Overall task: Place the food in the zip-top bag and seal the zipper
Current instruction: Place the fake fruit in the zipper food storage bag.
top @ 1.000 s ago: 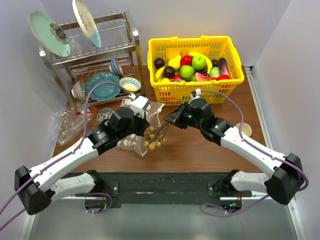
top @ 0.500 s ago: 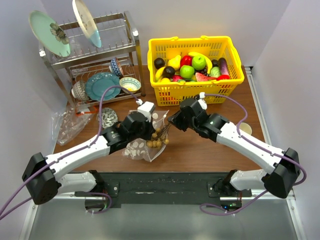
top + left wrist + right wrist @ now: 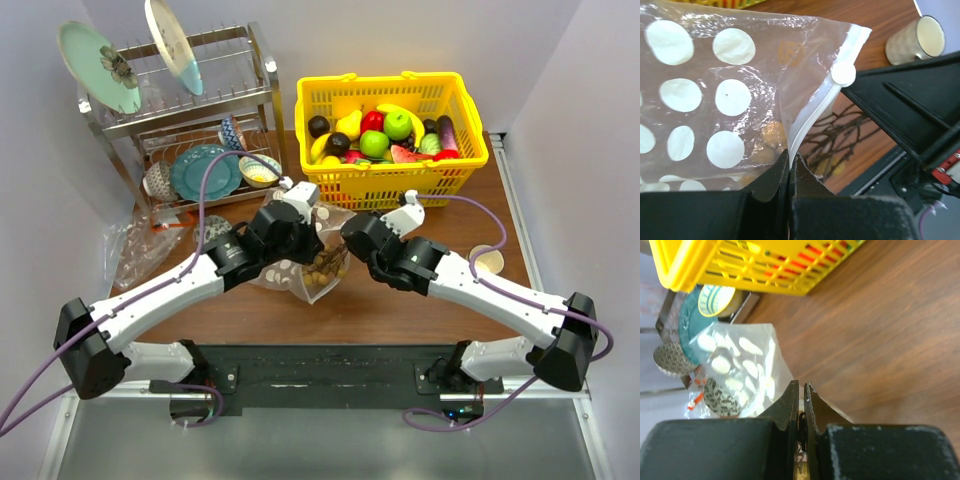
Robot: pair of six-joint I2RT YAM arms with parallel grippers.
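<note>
Broadly, the desk (image 3: 400,300) carries a dish rack (image 3: 190,115) with plates and bowls, and a yellow basket (image 3: 400,186) full of toy fruit, green apples (image 3: 385,135) among them. In front of the basket, above the desk, the left arm holds a dotted clear bag (image 3: 285,275). The left gripper (image 3: 791,165) has its jaws clamped on the white zipper (image 3: 815,107). The right gripper (image 3: 801,390) has its jaws nearly together, seemingly on dark twigs of the tan cluster (image 3: 325,265) sitting in the bag's mouth. A cup (image 3: 488,261) stands well to the right.
</note>
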